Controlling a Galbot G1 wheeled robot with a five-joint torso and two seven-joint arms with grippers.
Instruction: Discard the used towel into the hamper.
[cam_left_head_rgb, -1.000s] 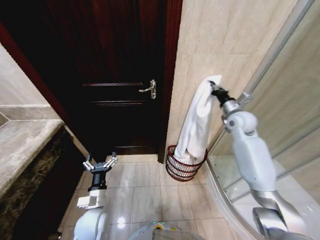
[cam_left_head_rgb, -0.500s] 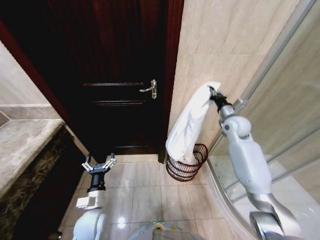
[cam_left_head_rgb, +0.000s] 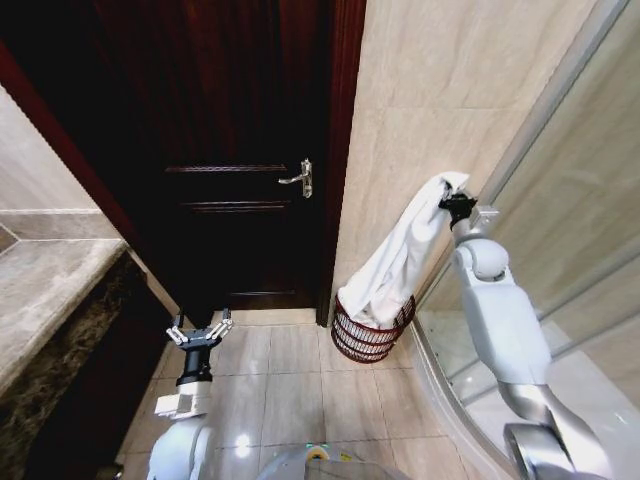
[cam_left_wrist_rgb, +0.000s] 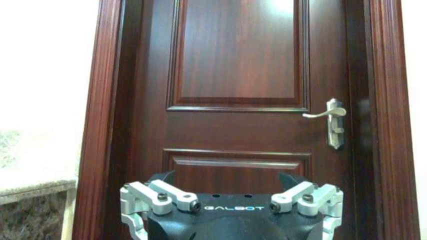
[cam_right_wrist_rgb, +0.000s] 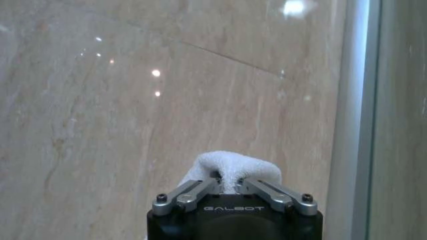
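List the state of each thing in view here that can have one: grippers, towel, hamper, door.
Right gripper: shut on the white towel, raised by the tiled wall.
White towel: hanging, lower end inside the hamper.
Reddish-brown wire hamper: upright on the floor.
Left gripper: open, low before the door.
Dark wooden door: closed.

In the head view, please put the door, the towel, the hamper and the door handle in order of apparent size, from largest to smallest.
1. door
2. towel, held up by the right gripper
3. hamper
4. door handle

The door stands farther away, yet looks largest.
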